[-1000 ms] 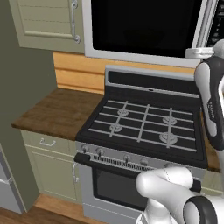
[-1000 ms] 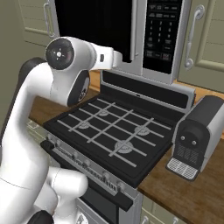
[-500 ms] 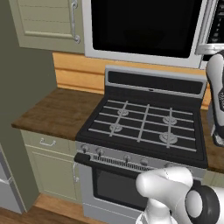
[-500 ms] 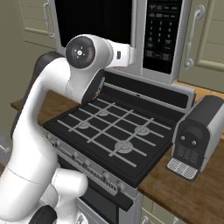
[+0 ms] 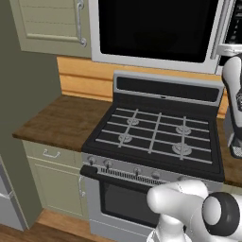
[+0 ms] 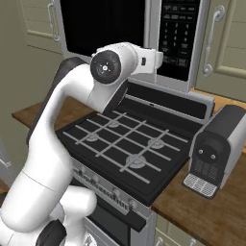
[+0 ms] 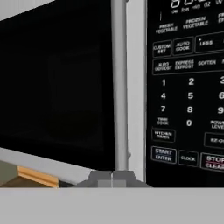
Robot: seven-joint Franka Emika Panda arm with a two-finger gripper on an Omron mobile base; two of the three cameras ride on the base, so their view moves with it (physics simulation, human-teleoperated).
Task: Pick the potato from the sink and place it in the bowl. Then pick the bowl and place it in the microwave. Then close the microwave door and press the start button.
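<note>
Microwave door (image 5: 158, 29) first, as we see it from the left base view: it is shut, its glossy black window sitting directly above the stove (image 5: 158, 134), with the door's vertical handle (image 5: 218, 33) at its right edge. A pale green cabinet (image 5: 49, 21) hangs just left of the microwave, and a wooden surface (image 5: 59, 120) lies below that cabinet, beside the stove.

From the right base view, we see the arm (image 6: 72, 110) rising over the stove (image 6: 129, 149) with its white wrist reaching up to the microwave (image 6: 139, 29), close to the dark button panel (image 6: 178, 33). A dark coffee machine (image 6: 218, 146) stands on the surface (image 6: 206, 211) right of the stove, below the microwave's right side.

In the hand view, our claw (image 7: 112, 179) is clenched, its two tips pressed together and holding nothing. It sits right below the door handle (image 7: 119, 83), where the door (image 7: 54, 78) meets the button panel (image 7: 188, 87). The start button (image 7: 163, 154) lies just right of the claw and slightly above it.
</note>
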